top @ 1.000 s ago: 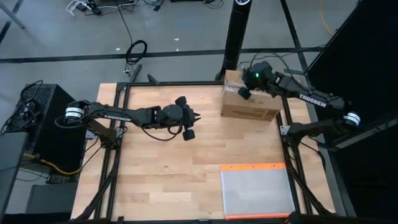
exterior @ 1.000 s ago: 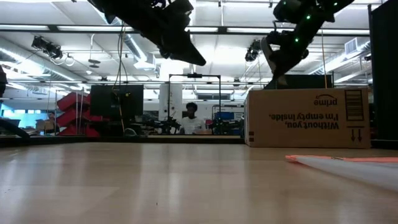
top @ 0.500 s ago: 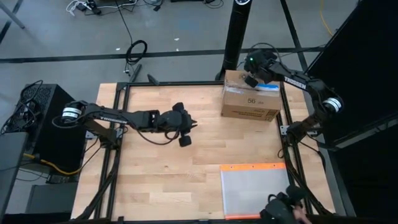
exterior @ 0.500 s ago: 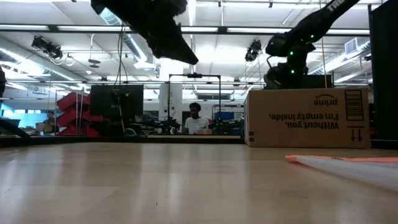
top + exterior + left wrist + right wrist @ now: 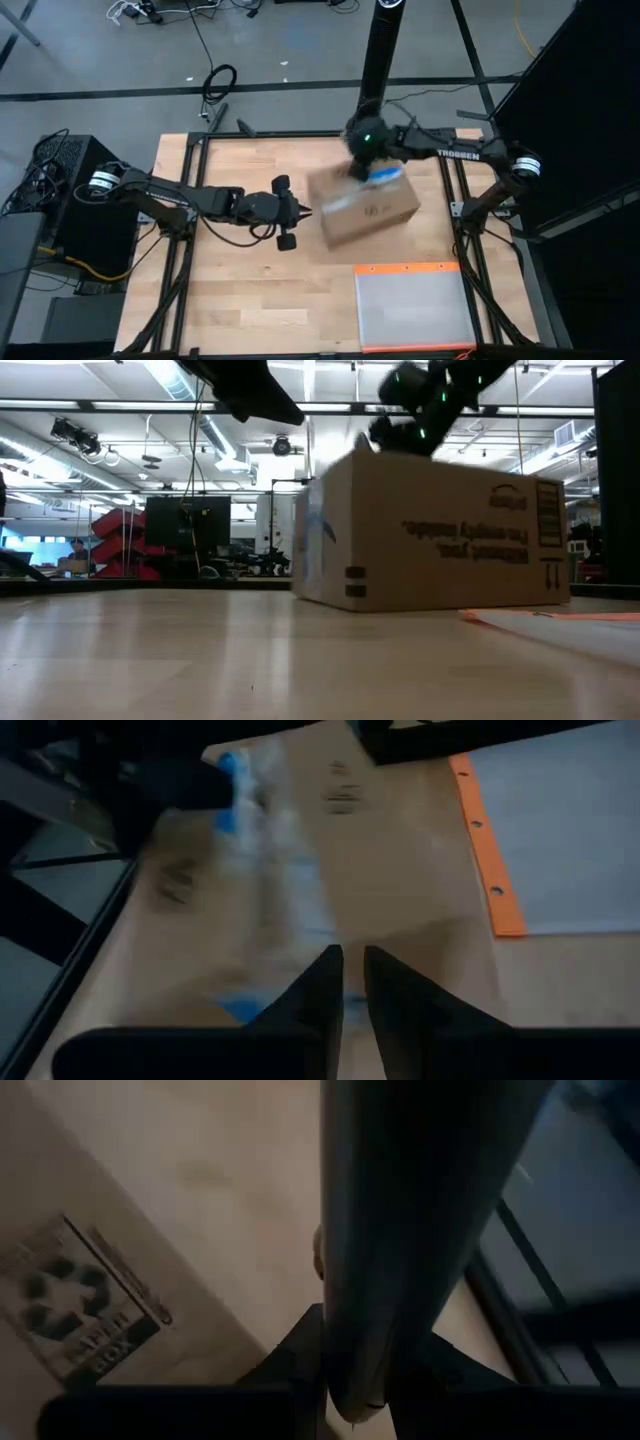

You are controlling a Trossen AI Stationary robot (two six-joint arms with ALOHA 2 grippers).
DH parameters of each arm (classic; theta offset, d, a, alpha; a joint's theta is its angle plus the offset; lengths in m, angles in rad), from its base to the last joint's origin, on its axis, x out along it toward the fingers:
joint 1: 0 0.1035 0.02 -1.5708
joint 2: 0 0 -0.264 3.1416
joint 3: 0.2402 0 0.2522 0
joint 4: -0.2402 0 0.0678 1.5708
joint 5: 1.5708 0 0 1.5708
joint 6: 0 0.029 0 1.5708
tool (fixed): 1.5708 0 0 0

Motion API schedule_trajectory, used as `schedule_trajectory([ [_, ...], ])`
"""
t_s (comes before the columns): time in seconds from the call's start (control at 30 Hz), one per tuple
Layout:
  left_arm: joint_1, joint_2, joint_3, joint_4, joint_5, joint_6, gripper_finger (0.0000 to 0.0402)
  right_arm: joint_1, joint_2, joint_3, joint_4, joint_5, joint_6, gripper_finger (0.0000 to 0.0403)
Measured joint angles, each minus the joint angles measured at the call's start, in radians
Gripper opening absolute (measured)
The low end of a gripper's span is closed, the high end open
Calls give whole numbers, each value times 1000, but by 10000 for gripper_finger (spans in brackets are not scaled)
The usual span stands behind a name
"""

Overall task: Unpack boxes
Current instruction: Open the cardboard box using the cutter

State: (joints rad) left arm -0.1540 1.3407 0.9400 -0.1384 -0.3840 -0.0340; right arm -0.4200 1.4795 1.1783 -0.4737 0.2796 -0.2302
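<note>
The brown cardboard box [image 5: 370, 210] sits near the table's middle, turned askew, with its blue-and-white label toward the far edge. It fills the right-middle part of the low view [image 5: 440, 530], printed side facing the camera. My right gripper [image 5: 365, 140] is at the box's far left top corner [image 5: 420, 415]; its wrist view shows a box wall with a recycling mark [image 5: 90, 1310]. My left gripper [image 5: 304, 210] is shut. It points slanting down toward the box's left side [image 5: 330, 850] from the table's left. My left gripper [image 5: 347, 970] points slanting down from the table's left at the box's left side. Whether its shut tips touch the cardboard, I cannot tell.
A flat clear plastic pouch with an orange edge [image 5: 412, 305] lies at the near right of the table, close to the box's near corner [image 5: 560, 622]. A black pole [image 5: 380, 50] stands just beyond the far edge. Bare wood lies on the left half.
My right arm dropped behind the box's far edge, then swung toward the table's left and near edge. The box slid with it from the far right corner toward the middle and turned about. My left gripper drifted slightly toward the near edge.
</note>
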Motion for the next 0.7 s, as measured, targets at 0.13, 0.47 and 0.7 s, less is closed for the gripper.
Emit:
schedule_trajectory([
  [0.13,-16,-6,-16,-9,-26,-28,35,124,-33,34,2,-107,23,45],
  [0.47,-12,0,-185,220,-50,-33,38,367,-147,65,-9,-270,30,45],
  [0.7,111,1,-240,300,-98,56,33,492,-112,23,139,-398,8,45],
])
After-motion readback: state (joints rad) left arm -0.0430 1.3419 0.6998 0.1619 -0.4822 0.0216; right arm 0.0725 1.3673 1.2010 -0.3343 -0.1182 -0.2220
